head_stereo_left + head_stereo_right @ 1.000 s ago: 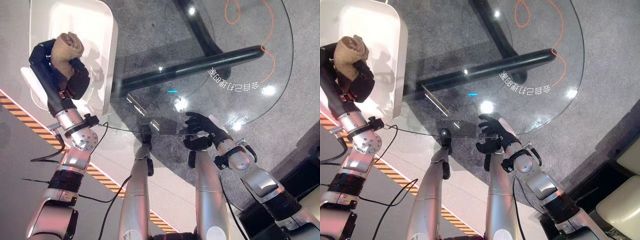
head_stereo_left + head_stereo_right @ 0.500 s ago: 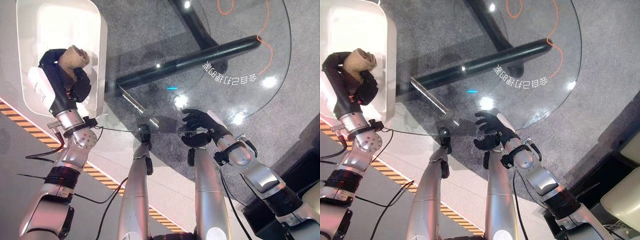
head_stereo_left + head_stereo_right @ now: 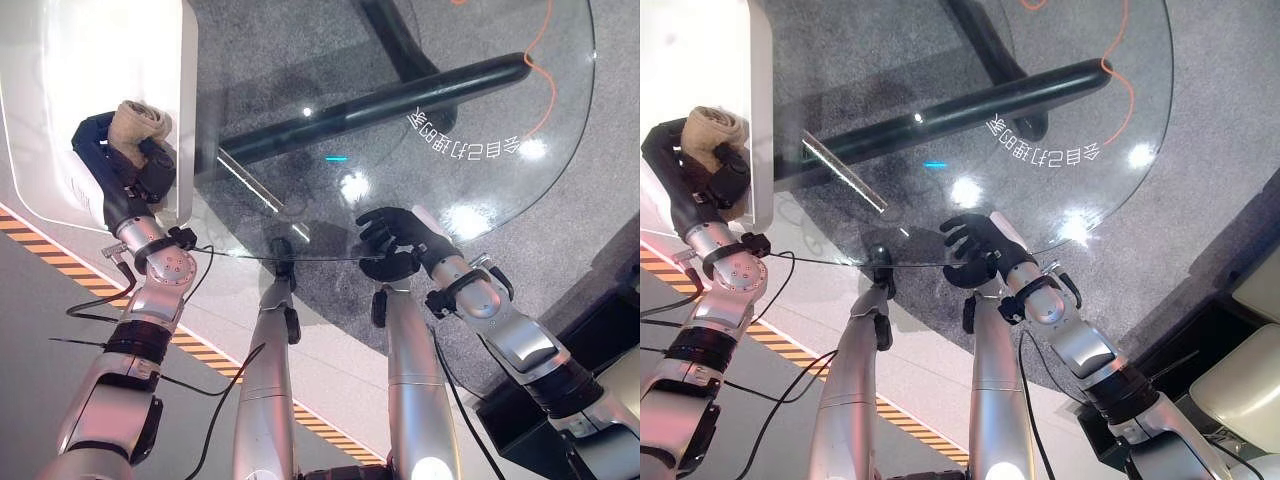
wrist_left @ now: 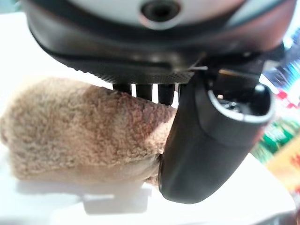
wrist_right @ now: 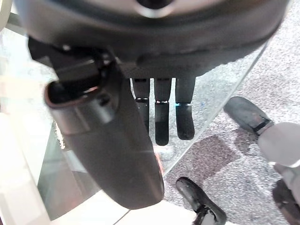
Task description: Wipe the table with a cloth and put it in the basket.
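1. Lower now than a moment ago, the left hand (image 3: 135, 170) has sunk with the cloth (image 3: 138, 124) into the white basket (image 3: 60, 90).
2. Its fingers and thumb stay clenched round the tan cloth, just above the basket floor.
3. Over at the glass table (image 3: 480, 100), the right hand (image 3: 400, 240) rests on the near edge, fingers relaxed.

Bright overhead glare spots on the glass table (image 3: 480, 120), wrist views perhaps blurred.
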